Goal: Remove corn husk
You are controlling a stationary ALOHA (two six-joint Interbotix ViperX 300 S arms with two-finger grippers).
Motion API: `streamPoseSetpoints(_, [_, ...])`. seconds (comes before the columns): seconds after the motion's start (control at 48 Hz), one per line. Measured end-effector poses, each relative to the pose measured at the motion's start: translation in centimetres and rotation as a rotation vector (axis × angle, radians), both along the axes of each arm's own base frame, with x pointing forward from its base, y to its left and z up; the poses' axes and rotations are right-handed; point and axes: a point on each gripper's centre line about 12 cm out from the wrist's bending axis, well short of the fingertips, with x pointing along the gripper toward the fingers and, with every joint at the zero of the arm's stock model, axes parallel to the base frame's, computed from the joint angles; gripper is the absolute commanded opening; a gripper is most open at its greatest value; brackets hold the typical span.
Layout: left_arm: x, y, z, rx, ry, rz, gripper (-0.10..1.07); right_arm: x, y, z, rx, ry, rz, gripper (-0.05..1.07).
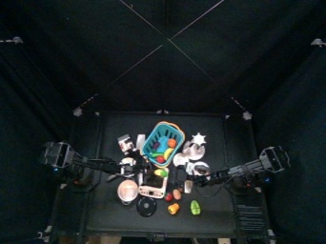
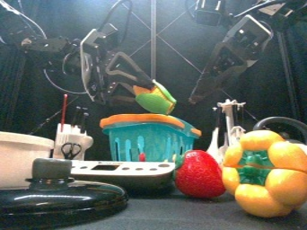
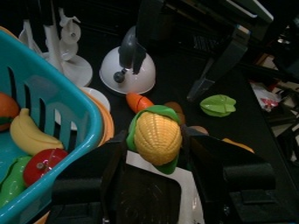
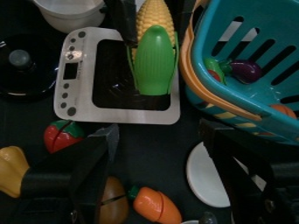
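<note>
Top view: you have 2 arms in frame, 1 from each side, meeting near the table's middle just in front of 1 teal basket [image 1: 162,139]. The objects beneath them are small but can be told apart here.

Front view: 1 ear of corn [image 2: 155,95] hangs in the air above the basket [image 2: 147,137], tilted, with its green husk on the lower side. The left gripper [image 2: 135,90] grasps it at its left end. The right arm hangs behind and to the right, clear of the corn in this view. On the table in front you can count 1 strawberry [image 2: 199,173], 1 yellow bell pepper [image 2: 267,173], 1 dark pot lid [image 2: 50,190] and 1 white induction cooker.

Left wrist view: the corn [image 3: 156,136] sits directly between the left gripper's 2 jaws, which are clenched on its near end; yellow kernels face the camera and the green husk [image 3: 166,160] wraps the underside. Beside it stands the basket [image 3: 47,103], holding 1 banana [image 3: 30,131]. Beyond lie 1 green star fruit and 1 white kettle [image 3: 128,68].

Right wrist view: the corn [image 4: 153,39] hangs over the white induction cooker, well ahead of the right gripper [image 4: 158,179], whose 2 jaws stand spread apart with nothing between them. The husk [image 4: 152,61] covers the ear's near half. The basket [image 4: 244,63] is just beside the corn. Near the jaws you see 1 strawberry [image 4: 65,136] and 1 carrot [image 4: 155,203].
</note>
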Motion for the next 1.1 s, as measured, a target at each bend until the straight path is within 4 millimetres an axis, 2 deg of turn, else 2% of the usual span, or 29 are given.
streamPoseSetpoints(0.146, [0.6,-0.1,0.6,-0.002,-0.021,-0.002,0.58,0.1,0.2,1.2,0.021,-0.045,0.025,1.01])
streamPoseSetpoints(0.375, [2.1,-0.6,1.1,-0.002,-0.041,-0.012,0.58,0.7,0.4,1.9,0.043,-0.087,0.068,1.01])
streamPoseSetpoints(0.646, [3.2,-0.9,1.9,-0.005,-0.066,-0.019,0.58,1.1,-1.0,1.5,0.047,-0.08,0.029,1.01])
streamPoseSetpoints(0.875, [3.5,-1.0,2.2,-0.004,-0.078,-0.021,0.58,1.3,-1.4,1.2,0.05,-0.074,0.022,1.01])
streamPoseSetpoints(0.979, [3.5,-1.1,2.3,-0.005,-0.084,-0.02,0.58,1.4,-1.5,1.0,0.051,-0.069,0.02,0.98])
streamPoseSetpoints(1.104, [3.5,-1.1,2.3,-0.006,-0.086,-0.023,0.58,1.5,-1.6,0.9,0.049,-0.066,0.02,0.89])
